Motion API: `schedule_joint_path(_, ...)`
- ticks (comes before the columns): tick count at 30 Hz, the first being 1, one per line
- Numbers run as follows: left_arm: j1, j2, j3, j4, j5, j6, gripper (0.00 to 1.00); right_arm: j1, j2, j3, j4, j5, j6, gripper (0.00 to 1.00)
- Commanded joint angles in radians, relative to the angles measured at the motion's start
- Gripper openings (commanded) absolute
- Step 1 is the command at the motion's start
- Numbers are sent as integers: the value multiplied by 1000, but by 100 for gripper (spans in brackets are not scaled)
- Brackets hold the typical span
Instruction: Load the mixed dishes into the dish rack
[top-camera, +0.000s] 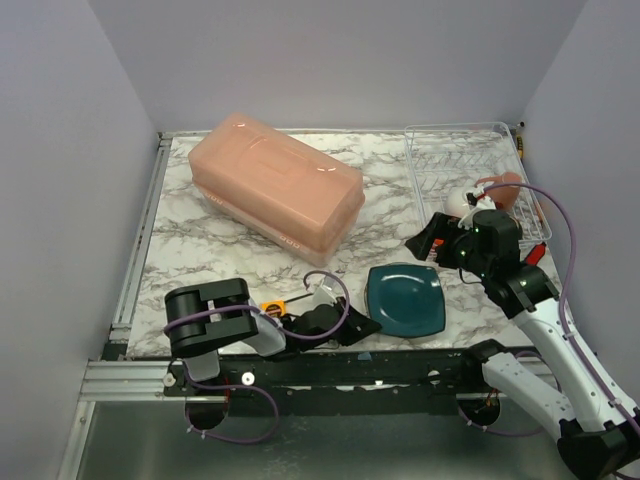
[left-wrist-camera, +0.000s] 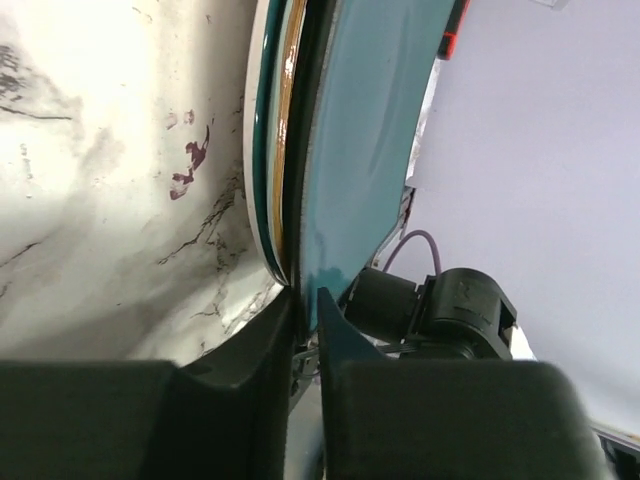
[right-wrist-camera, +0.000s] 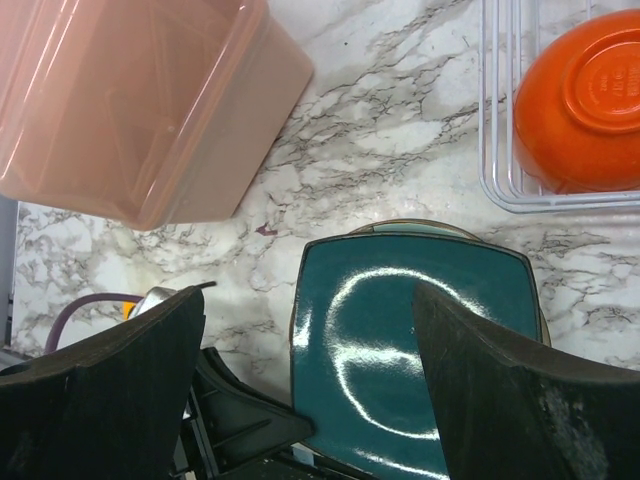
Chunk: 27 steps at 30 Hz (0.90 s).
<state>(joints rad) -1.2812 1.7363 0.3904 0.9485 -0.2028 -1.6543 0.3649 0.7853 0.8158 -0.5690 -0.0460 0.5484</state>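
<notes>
The teal square plate lies at the table's near middle, on top of a round pale plate whose rim shows at its far edge and in the left wrist view. My left gripper lies low at the teal plate's left edge, and its jaws are closed on that edge. My right gripper hovers open and empty above the teal plate. The wire dish rack at the back right holds a white bowl, a pinkish mug and an orange bowl.
The big pink plastic tub stands at the back middle-left and shows in the right wrist view. A yellow tape measure lies by the left arm's wrist. Something red lies by the rack's near right corner.
</notes>
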Motion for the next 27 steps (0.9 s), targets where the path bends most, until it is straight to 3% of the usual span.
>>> schedule_joint_path(1, 9, -91, 15, -60, -8, 70, 11, -2, 4, -9, 15, -3, -14, 87)
schedule_joint_path(6, 9, -236, 34, -248, -31, 158, 1, -2, 13, 1, 17, -14, -17, 87)
schedule_joint_path(12, 10, -344, 17, -377, -29, 162, 0, -1, 56, -24, 26, -47, -2, 87)
schedule_joint_path(20, 9, -484, -101, -424, -52, 146, 0, 6, 189, -113, 48, -180, 102, 77)
schedule_joint_path(27, 9, -544, -130, -450, -77, 171, 0, 152, 289, -194, 97, -65, 173, 80)
